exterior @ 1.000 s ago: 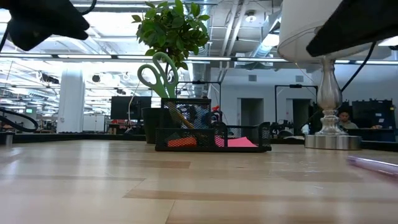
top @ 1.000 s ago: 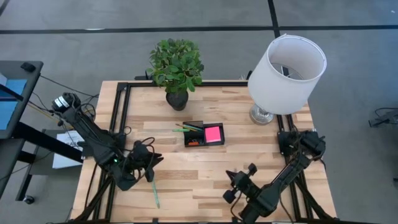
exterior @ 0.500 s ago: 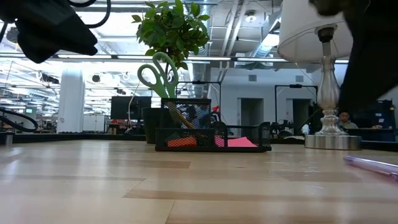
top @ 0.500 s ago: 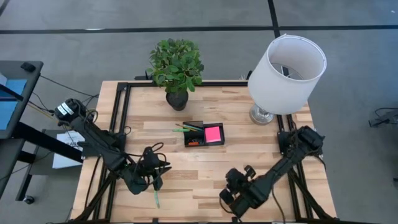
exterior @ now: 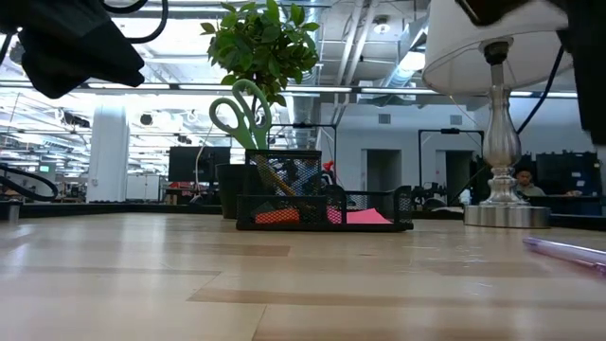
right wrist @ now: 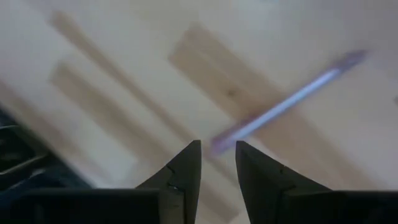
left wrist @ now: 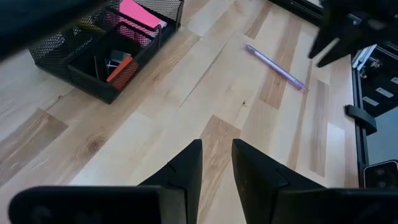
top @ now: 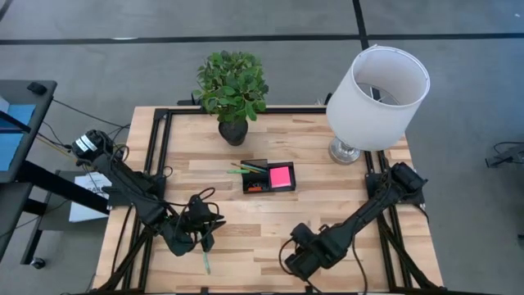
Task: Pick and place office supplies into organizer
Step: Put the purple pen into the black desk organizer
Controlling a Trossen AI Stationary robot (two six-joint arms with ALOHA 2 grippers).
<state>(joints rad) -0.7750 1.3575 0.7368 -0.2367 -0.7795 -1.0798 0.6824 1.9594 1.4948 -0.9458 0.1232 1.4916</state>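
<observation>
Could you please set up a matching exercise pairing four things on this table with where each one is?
Things:
1. purple pen
2. green scissors
3. pink sticky notes
4. teal pen

Places:
A. standing upright in the black organizer, handles up
B. lying flat in the organizer's right compartment
C. loose on the wood just ahead of the right claw
D. loose on the wood near the table's front-left edge, by the left claw

Pairs: 1-C, 2-A, 3-B, 4-D
</observation>
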